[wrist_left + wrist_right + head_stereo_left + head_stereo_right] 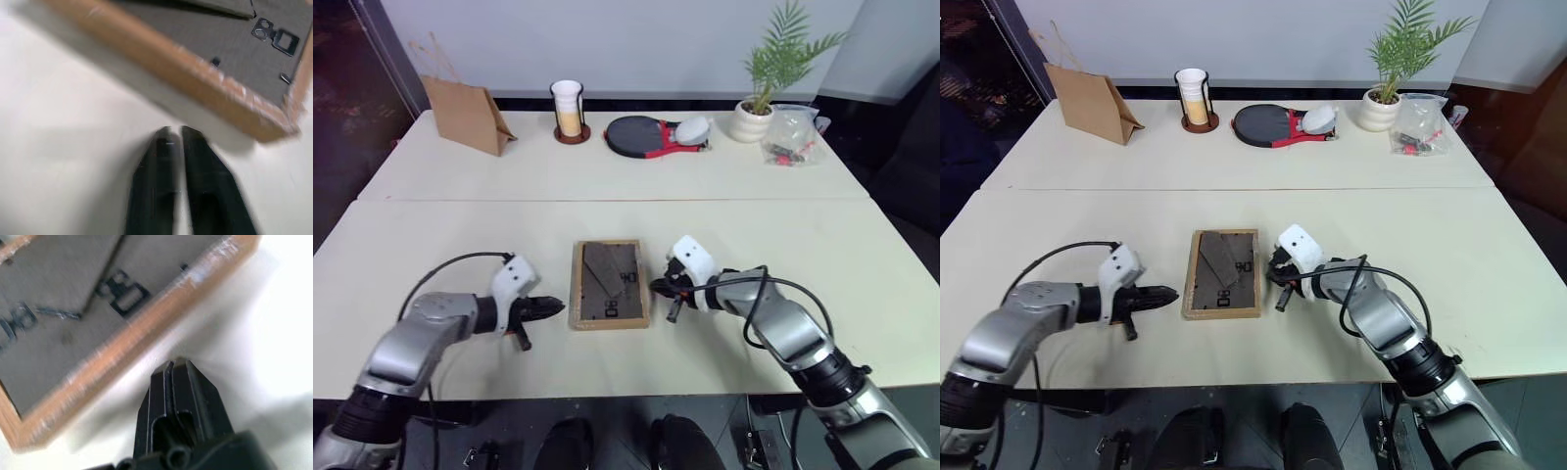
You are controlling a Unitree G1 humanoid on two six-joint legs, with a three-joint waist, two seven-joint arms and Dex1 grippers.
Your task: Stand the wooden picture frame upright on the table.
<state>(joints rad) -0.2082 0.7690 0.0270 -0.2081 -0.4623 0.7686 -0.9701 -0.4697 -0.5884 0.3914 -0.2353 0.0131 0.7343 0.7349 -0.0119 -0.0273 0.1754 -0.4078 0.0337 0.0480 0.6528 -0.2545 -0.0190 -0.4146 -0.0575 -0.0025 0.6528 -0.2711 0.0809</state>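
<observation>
The wooden picture frame [609, 285] lies flat, face down, on the near half of the table [822, 235], just my side of the seam line. Dark grey back panel up, fold-out stand [604, 266] lying flat against it, small metal hanger visible in my left wrist view. Not upright.

My left gripper [551, 308] sits just beside the frame's left edge, tips pointing at it, apart from the wood. In the left wrist view the two black fingers [154, 176] show a narrow slit between them, nothing in it; parted a little, grasping nothing.

My right gripper [658, 288] is just off the frame's right edge, pointing in toward it. Right wrist view: fingers pressed together, tips close to the light-wood rim but short of it. Clenched on nothing.

Far half of the table, left to right: brown paper bag [467, 116], cup in a dark wire holder [569, 111], a black and red table-tennis paddle [646, 136], a potted palm [766, 73], a clear plastic bag with small items [792, 136].
</observation>
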